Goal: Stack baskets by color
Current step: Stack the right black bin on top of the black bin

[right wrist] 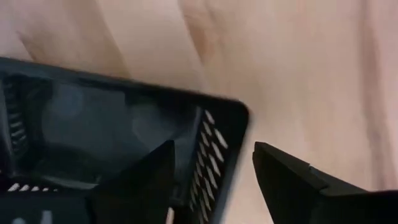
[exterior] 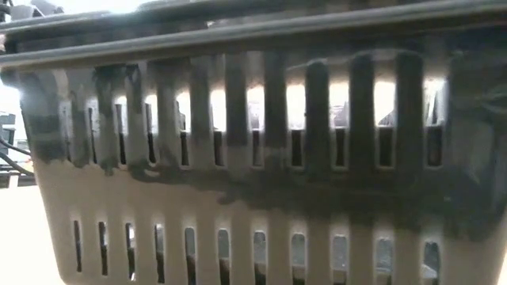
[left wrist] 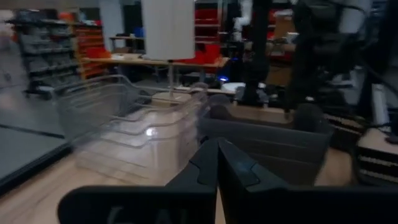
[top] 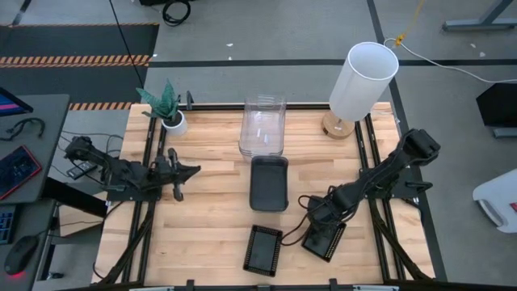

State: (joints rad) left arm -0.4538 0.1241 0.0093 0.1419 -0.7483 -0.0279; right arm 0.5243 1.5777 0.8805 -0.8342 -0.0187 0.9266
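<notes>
A stack of clear baskets stands at the table's far middle, and a smoky dark-grey basket rests on the wood just nearer. Two black mesh trays lie near the front edge: one in the middle and one to its right. The middle tray's slotted wall fills the low view. My right gripper points down, open, over the right tray. One finger stands inside the tray's perforated wall and the other outside it. My left gripper waits shut at the table's left, pointing level toward the baskets. My right gripper straddles the right tray's perforated side wall near a corner, coming from above. I cannot tell whether either finger touches the wall. The tray lies flat on the table.
A tall white cylinder lamp stands at the far right and a small potted plant at the far left. Black rails run along both table sides. Bare wood lies between the left arm and the baskets.
</notes>
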